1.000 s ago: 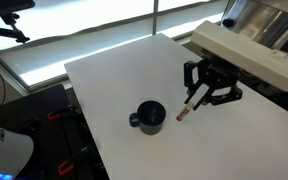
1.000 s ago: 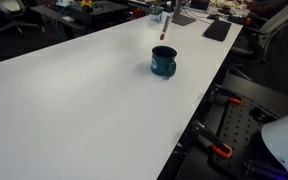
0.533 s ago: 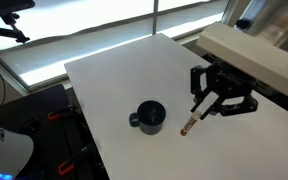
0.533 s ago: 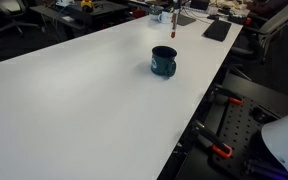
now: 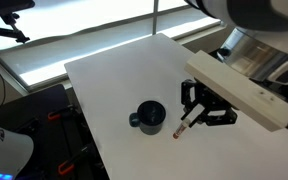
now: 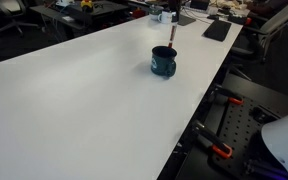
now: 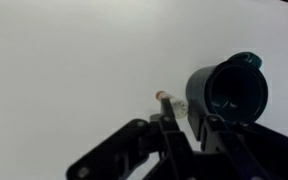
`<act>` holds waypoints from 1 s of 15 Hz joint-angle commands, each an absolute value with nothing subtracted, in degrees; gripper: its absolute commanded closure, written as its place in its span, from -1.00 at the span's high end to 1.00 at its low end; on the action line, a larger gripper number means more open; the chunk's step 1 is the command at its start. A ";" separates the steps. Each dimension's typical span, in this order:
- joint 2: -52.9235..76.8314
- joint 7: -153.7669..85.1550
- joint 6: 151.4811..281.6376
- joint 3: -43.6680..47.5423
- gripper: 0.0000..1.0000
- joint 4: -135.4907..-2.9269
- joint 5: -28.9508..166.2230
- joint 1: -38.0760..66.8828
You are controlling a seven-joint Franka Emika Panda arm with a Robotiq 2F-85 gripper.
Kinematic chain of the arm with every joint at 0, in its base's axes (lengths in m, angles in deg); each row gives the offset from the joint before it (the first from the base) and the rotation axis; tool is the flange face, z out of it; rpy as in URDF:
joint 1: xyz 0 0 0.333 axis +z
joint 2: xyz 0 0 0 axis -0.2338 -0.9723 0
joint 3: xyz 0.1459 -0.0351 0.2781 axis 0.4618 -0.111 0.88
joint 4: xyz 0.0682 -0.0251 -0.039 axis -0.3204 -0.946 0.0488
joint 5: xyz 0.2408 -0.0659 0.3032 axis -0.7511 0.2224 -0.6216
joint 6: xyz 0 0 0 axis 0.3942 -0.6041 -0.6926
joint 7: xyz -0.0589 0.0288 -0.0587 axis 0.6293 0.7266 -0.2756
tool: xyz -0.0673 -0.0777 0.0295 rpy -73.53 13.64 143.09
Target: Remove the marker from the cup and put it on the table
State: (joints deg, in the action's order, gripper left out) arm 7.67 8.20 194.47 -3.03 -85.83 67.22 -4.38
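Observation:
The dark cup (image 5: pixel 149 117) (image 6: pixel 164 62) stands upright on the white table (image 5: pixel 109 80) (image 6: pixel 74 100). My gripper (image 5: pixel 200 108) is shut on the upper part of the reddish marker (image 5: pixel 186 122). The marker hangs tilted outside the cup, its lower tip just beside the cup. In the wrist view the black fingers (image 7: pixel 171 140) clamp the marker (image 7: pixel 168 102), whose tip points at bare table left of the cup (image 7: pixel 227 90). In an exterior view the marker (image 6: pixel 171 34) shows just behind the cup. Whether the tip touches the table I cannot tell.
A flat black object (image 6: pixel 216 30) lies at the table's far end, with cluttered desks behind it. The table edge (image 5: pixel 89 140) runs close to the cup, with black and orange equipment (image 6: pixel 219 150) on a black stand beyond it.
The gripper has come down and drawn a little closer to the cup, carrying the marker with it. The marker's lower tip now sits nearer the tabletop. The cup has stayed put.

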 commanded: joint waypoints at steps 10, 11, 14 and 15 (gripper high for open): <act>-0.84 9.68 199.34 -1.46 -0.90 -84.85 65.20 -6.55; -1.30 9.48 199.48 -1.31 -0.90 -84.83 65.25 -6.57; -1.50 10.26 199.30 -0.64 -0.26 -85.00 64.64 -7.07; -1.50 9.00 198.54 -1.38 -0.06 -85.15 66.30 -6.39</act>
